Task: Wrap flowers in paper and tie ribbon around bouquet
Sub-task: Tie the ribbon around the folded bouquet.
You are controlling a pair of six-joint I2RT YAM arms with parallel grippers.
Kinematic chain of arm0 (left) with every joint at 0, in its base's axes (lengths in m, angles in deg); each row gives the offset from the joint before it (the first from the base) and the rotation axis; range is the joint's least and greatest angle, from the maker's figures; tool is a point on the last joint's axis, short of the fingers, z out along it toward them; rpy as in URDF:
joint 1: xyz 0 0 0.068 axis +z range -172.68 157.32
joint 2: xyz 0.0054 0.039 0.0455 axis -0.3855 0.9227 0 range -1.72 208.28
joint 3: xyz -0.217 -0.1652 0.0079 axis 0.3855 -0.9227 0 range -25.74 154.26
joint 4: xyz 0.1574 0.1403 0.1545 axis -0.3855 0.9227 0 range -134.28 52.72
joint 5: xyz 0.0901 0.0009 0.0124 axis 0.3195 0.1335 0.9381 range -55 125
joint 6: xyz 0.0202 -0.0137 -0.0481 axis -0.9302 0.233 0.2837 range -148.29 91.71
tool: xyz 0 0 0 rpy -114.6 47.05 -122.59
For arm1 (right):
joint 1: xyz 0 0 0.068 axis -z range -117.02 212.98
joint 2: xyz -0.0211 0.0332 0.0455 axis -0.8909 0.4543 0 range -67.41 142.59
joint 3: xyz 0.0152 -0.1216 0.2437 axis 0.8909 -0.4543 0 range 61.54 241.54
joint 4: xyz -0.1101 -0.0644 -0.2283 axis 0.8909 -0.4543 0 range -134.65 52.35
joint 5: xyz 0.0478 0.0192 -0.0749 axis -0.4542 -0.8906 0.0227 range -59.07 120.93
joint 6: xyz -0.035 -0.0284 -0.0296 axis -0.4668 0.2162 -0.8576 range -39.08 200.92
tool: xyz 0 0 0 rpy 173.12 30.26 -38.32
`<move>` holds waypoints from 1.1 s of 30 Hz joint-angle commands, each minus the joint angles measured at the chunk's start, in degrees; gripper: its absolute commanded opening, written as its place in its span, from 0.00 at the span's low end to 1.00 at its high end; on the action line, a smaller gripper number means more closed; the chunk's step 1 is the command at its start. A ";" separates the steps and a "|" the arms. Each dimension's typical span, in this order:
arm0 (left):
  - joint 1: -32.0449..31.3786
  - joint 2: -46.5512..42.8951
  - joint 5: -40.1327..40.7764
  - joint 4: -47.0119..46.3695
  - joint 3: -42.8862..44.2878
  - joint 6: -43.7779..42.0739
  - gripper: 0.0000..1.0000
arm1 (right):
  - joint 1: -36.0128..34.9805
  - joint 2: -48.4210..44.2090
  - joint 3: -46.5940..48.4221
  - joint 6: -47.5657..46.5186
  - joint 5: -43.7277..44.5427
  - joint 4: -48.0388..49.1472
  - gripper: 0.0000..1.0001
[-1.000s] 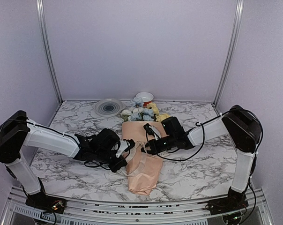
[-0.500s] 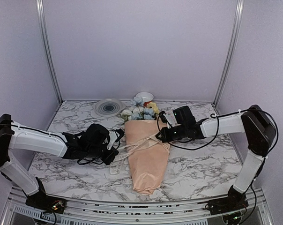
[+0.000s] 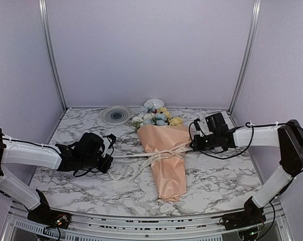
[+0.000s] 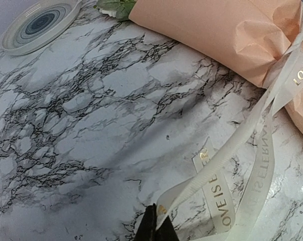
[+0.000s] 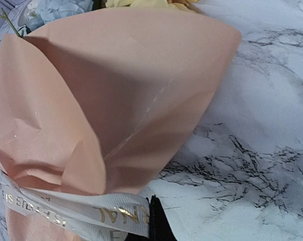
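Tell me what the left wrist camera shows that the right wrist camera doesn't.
Left wrist only: the ringed plate and the left gripper, shut on the ribbon. Right wrist only: blue and yellow blooms and the right gripper, shut on the ribbon's other end. Both: the peach paper, the ribbon and the marble table.

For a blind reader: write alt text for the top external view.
A peach paper bouquet lies on a marble table, a cream ribbon wrapped around its middle. The left gripper and right gripper each pinch a ribbon end. A plate and bowl sit behind.
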 commanded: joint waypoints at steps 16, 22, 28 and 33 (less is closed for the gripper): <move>5.74 -0.37 7.43 3.99 -3.91 7.38 0.00 | 4.86 0.01 3.30 6.06 21.34 -19.96 0.00; 5.72 -1.06 5.22 2.21 -3.82 5.39 0.00 | 5.01 0.10 2.63 4.09 10.16 -16.43 0.04; 5.56 -2.31 1.74 0.89 -3.55 3.41 0.00 | 10.66 2.90 3.24 5.17 6.33 -18.16 0.23; 5.32 -2.59 0.29 0.49 -3.40 2.51 0.00 | 17.38 2.27 1.13 5.40 -1.06 -15.14 0.35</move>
